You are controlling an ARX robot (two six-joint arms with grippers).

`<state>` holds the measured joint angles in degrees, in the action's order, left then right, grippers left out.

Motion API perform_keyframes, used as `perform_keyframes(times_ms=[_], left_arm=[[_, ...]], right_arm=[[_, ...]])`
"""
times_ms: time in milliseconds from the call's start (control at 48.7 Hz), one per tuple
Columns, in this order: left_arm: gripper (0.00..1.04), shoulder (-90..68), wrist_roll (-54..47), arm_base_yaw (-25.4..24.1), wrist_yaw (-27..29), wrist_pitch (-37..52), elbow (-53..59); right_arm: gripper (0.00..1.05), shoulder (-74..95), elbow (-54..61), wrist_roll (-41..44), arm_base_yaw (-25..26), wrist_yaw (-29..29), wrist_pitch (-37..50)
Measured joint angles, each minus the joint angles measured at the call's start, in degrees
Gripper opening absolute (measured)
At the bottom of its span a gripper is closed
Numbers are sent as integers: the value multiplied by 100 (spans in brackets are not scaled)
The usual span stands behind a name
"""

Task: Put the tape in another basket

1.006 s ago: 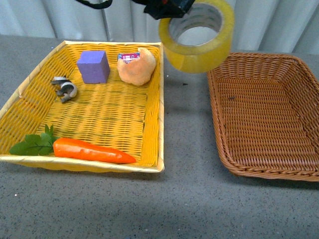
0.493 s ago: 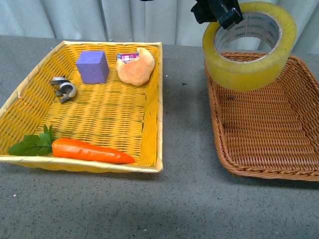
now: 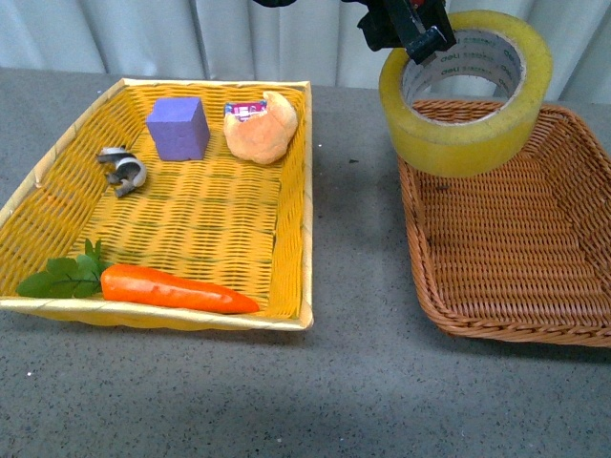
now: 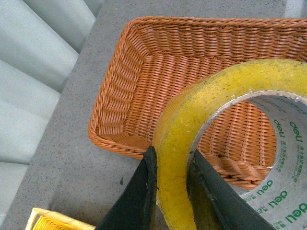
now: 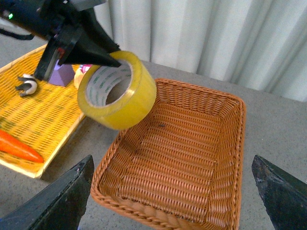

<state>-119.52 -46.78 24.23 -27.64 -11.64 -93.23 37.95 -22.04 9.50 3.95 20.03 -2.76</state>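
Left hand: I see my left gripper [image 3: 412,29] closed on the tape [image 3: 468,134]. One finger [image 4: 136,201] is on the outside of the yellow wall and the other is inside the hole, so the wall of the roll is pinched between them.
Tape to hand: the roll hangs from the fingertips, below and to the right of the gripper in the front view. It is tilted, and its hole faces up and towards the front camera.
Tape place: it is in the air above the far left corner of the brown basket [image 3: 496,248]. It does not touch the weave.
Right hand: my right gripper [image 5: 172,163] is spread wide and holds nothing. Its two dark fingers stand on either side of the brown basket in the right wrist view, well apart from the tape.
Brown basket: it lies on the grey table [image 3: 353,286], to the right of the yellow basket [image 3: 191,219].
Yellow basket: inside are a carrot [image 3: 172,288], a purple block [image 3: 178,127], a bread roll [image 3: 263,124] and a small grey toy mushroom slice [image 3: 124,170].
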Motion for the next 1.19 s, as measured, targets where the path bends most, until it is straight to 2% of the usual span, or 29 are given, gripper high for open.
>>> perform_keyframes(times_ms=[226, 534, 842, 1191], left_arm=[[15, 0, 0, 7, 0, 0, 0], [15, 0, -13, 4, 0, -2, 2], [15, 0, -15, 4, 2, 0, 0], [15, 0, -15, 4, 0, 0, 0]], right_arm=[[96, 2037, -1252, -358, -275, -264, -70], [96, 3943, -2570, -446, -680, -396, -227], [96, 4986, -3108, -835, -1322, -763, -197], [96, 5488, -3104, -1204, -1384, -1117, 260]])
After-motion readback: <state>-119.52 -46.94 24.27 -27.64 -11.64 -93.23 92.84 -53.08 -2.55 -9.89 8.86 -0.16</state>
